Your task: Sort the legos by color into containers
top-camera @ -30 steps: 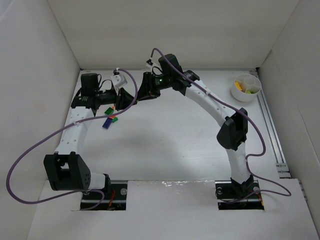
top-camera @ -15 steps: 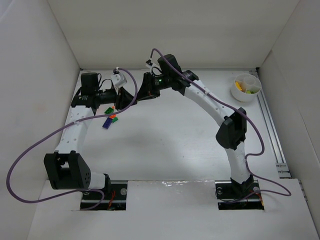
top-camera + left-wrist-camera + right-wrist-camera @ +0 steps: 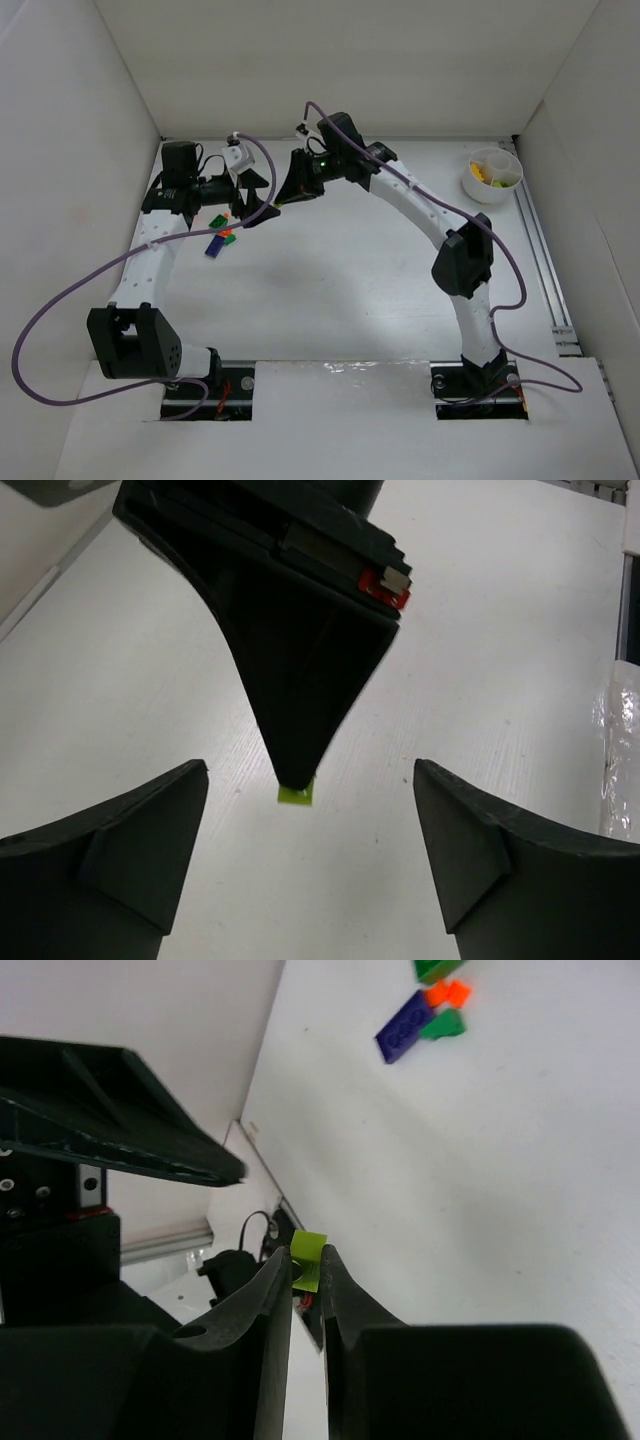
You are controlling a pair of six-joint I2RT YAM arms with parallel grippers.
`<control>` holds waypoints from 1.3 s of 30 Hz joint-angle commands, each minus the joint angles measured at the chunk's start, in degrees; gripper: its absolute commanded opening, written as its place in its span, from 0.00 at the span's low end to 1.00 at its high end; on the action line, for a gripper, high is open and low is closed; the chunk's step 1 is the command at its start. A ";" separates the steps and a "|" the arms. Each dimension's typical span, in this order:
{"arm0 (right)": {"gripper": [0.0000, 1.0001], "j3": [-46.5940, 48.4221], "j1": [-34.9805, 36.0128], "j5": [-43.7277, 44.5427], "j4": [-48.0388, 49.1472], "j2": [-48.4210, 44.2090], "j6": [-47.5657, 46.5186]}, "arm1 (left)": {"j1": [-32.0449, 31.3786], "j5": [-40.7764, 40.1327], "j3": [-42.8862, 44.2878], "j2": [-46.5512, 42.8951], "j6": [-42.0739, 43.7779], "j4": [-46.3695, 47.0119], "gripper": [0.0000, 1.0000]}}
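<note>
Right gripper is clamped on a lime-green lego, the tiny brick pinched at the very tips of its two black fingers, as I watch from the console. Only a sliver of the brick shows above and below the pinch. Directly opposite, the left gripper stands with its jaws spread wide and nothing between them but the tip of the right one; from the left wrist camera the lime-green lego shows at the point of that tip, centred between the two spread fingers and touching neither. The brick is held well above the white table.

Both arms meet at the far left of the table, seen from the top camera. Just beside them, on the near side, lies a small cluster of loose legos: a dark blue brick, an orange brick and a green brick close together, with another green brick at the edge of the right wrist view.

Well apart from all this, in the far right corner, stands the divided white cup, with yellow and orange pieces visible inside its compartments.
</note>
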 commanded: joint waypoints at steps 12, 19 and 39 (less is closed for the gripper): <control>0.00 -9.18 -33.20 16.37 -3.07 -13.06 -10.44 | 2.24 -13.55 -4.54 -3.22 -19.84 11.41 0.99; 0.00 -8.65 -47.02 24.72 -3.08 -13.60 -13.95 | 2.24 -19.91 4.08 4.86 -22.41 4.21 0.99; 0.00 -8.74 -56.08 37.56 -5.37 -9.56 -20.20 | 1.72 -22.73 6.98 9.60 -22.86 3.59 0.99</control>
